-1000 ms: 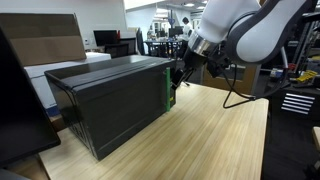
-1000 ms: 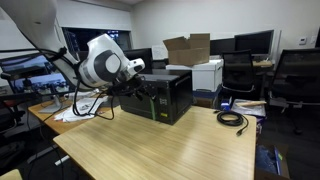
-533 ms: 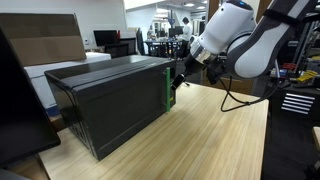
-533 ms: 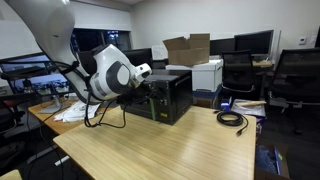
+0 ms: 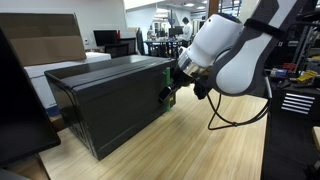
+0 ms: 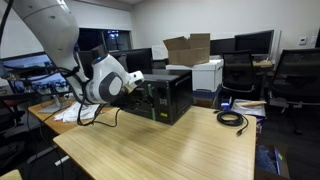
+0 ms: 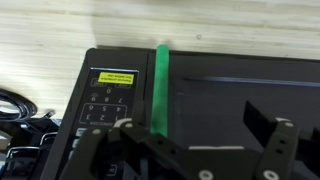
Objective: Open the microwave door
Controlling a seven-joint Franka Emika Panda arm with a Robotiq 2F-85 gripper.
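The black microwave stands on the wooden table in both exterior views. Its door (image 5: 115, 112) is the wide flat black front panel and looks shut against the body. In the wrist view the door (image 7: 235, 85) fills the right part, with a green strip (image 7: 160, 85) along its edge beside the keypad panel (image 7: 110, 100). My gripper (image 7: 200, 135) is open and empty, its fingers spread in front of the door just past the green strip. It hovers at the strip end of the front in both exterior views (image 5: 167, 93) (image 6: 148, 95).
A brown cardboard box (image 6: 188, 48) sits behind the microwave, with a white storage box under it. A black cable coil (image 6: 232, 118) lies on the table (image 6: 170, 145). Desks, monitors and chairs surround the table.
The arm has swung round and lowered toward the microwave's front. The gripper now sits in front of the green strip end of the door. The door has not moved.
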